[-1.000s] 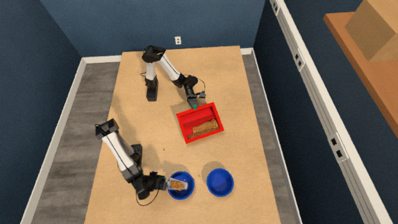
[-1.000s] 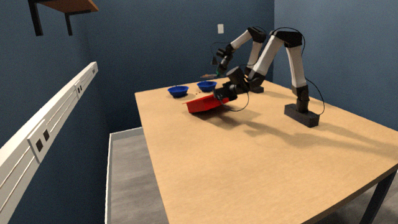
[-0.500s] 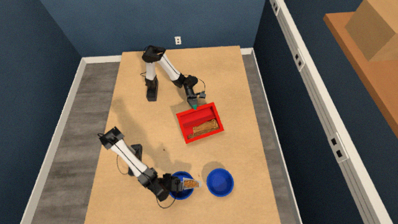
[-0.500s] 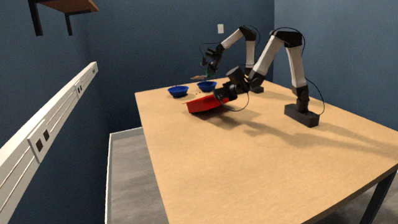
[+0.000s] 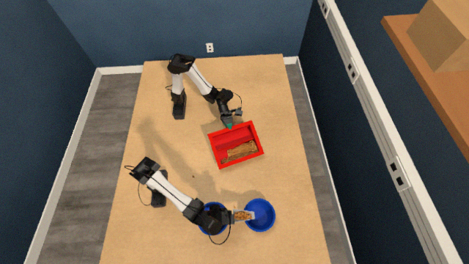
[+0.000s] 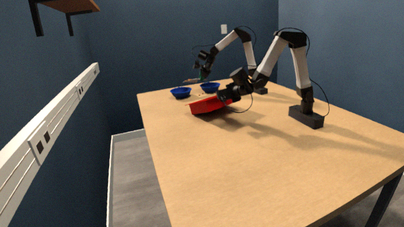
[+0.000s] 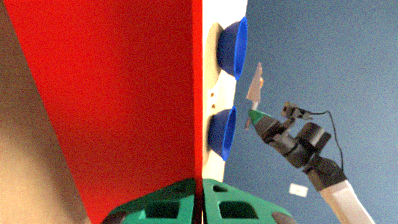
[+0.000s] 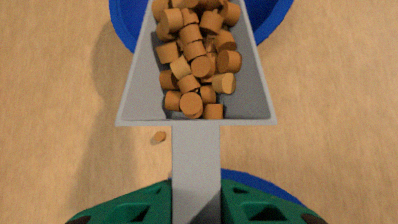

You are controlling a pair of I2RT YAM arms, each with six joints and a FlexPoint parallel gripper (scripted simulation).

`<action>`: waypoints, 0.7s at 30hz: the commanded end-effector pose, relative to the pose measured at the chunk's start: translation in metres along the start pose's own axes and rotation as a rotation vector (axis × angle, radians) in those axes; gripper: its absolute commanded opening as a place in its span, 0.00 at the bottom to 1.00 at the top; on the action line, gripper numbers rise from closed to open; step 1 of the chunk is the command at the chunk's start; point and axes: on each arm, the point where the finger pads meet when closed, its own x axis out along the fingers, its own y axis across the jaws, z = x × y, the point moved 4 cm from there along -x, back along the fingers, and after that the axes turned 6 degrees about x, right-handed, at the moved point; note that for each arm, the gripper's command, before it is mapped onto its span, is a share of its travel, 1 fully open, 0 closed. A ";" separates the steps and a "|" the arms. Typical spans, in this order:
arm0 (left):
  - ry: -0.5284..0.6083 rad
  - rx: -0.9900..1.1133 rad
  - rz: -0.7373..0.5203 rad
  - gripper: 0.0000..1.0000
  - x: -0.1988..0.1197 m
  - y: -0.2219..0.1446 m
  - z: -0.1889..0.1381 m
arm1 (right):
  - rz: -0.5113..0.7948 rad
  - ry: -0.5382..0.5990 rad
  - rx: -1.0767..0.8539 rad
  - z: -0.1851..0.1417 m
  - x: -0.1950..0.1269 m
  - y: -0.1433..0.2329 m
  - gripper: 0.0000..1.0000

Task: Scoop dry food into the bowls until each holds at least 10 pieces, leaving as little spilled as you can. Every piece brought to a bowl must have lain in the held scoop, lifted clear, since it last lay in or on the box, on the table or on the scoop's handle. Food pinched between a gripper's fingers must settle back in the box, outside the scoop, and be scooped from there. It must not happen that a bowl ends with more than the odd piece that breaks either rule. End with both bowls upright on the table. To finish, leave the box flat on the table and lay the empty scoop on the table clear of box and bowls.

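A: Grippers?
B: Left gripper point(image 5: 229, 125) point(image 6: 225, 97) point(image 7: 199, 181) is pinching the wall of the red box point(image 5: 239, 160) point(image 6: 205, 106) point(image 7: 125, 100). Right gripper point(image 5: 233, 216) point(image 6: 201, 75) point(image 7: 252, 114) point(image 8: 196, 190) is clamped on the scoop point(image 5: 253, 215) point(image 6: 190, 81) point(image 7: 254, 90) point(image 8: 195, 150) by its handle.
A: Scoop where?
B: Up off the table point(image 5: 286, 110) point(image 6: 252, 157) point(image 7: 215, 171) point(image 8: 325, 100), loaded. From the top its front end overlaps the rim of the outer bowl point(image 5: 261, 216) point(image 6: 180, 93) point(image 7: 232, 48) point(image 8: 125, 20). Exterior and left wrist show air between scoop and both rims.
A: Room around it?
B: Narrow strip of table between the bowls. Wide open table between box and bowls. Outer bowl is well in from the table edge.
A: Box flat?
B: No. Top hides that; exterior shows the gripped side raised. Top does show the food point(image 5: 242, 148), banked along the low side.
A: Inner bowl point(image 5: 213, 231) point(image 6: 209, 87) point(image 7: 222, 132) point(image 8: 255, 182)?
B: Mostly under the right arm from the top. Can't tell its contents. Outer bowl's visible inside is bare blue.
A: Spill?
B: Right wrist catches a loose piece point(image 8: 159, 136) between the bowls. Top also has a dark speck point(image 5: 193, 176) nearer the right arm's base.
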 end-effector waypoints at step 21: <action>0.014 0.037 -0.024 0.00 0.001 -0.004 0.000 | -0.067 -0.024 -0.072 0.061 0.016 0.009 0.00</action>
